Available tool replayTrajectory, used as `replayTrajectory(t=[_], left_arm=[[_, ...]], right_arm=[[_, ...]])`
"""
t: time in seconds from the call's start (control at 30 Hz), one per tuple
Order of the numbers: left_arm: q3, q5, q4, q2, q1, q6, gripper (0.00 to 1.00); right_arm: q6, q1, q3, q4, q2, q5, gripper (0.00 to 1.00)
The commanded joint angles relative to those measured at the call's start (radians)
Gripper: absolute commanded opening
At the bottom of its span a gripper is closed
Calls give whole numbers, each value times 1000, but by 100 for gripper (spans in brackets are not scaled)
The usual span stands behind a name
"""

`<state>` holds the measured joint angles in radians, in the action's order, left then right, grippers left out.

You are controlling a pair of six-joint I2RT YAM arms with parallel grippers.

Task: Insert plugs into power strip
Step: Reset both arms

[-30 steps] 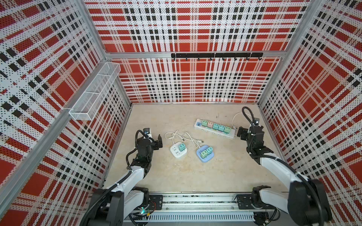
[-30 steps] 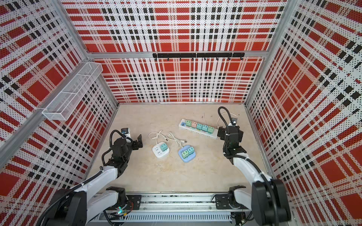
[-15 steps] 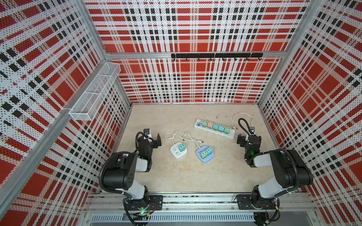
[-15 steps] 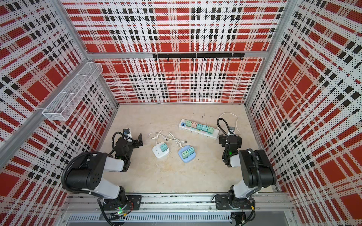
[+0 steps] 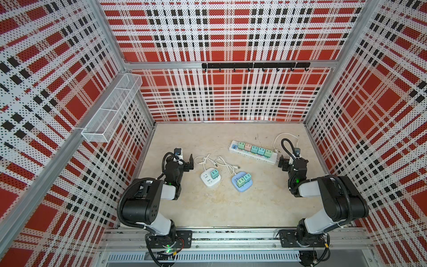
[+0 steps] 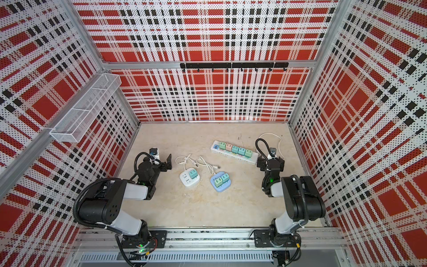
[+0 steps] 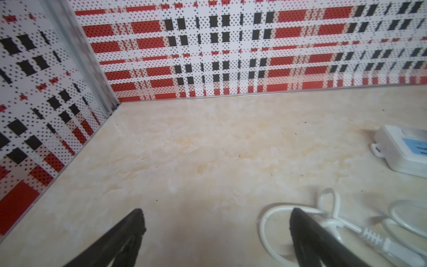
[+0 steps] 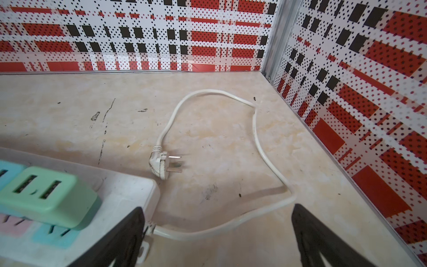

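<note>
The long white power strip (image 5: 272, 159) (image 6: 254, 159) lies at the back right with a row of several plugs (image 5: 254, 149) (image 6: 235, 149) seated in it, teal, mint and one pink. A teal plug (image 5: 214, 173) sits in a white cube strip (image 5: 206, 181). A mint plug and a teal plug sit in a blue strip (image 5: 241, 188). My left gripper (image 5: 187, 163) (image 7: 217, 215) is open over bare floor left of the cube strip. My right gripper (image 5: 293, 161) (image 8: 218, 211) is open at the long strip's cord end, near the mint end plug (image 8: 46, 196).
The long strip's white cord (image 8: 254, 120) loops across the floor to its pronged wall plug (image 8: 161, 165) near the back right corner. Thin white cables (image 5: 219, 161) (image 7: 272, 208) lie tangled behind the two small strips. Perforated plaid walls enclose the floor; a wire basket (image 5: 111, 111) hangs on the left wall.
Both arms have folded back, their elbows now raised near the front rail. The two grippers stay open but the left has shifted a little sideways and the right has come down. The plugs and strips have not moved.
</note>
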<state>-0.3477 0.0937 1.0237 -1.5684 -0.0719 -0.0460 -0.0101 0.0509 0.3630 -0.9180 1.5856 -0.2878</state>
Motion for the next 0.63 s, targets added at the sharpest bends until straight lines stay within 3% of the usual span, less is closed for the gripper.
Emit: replayTrajectory(t=[0.0,0.6], left_arm=[[-24,136,-31,-6,-2,44,99],[-28,152,-34,-7,-11,34,99]], right_arm=[[-7,3,17,-55,8,4,100],[-10,4,16,-56,7,8,100]])
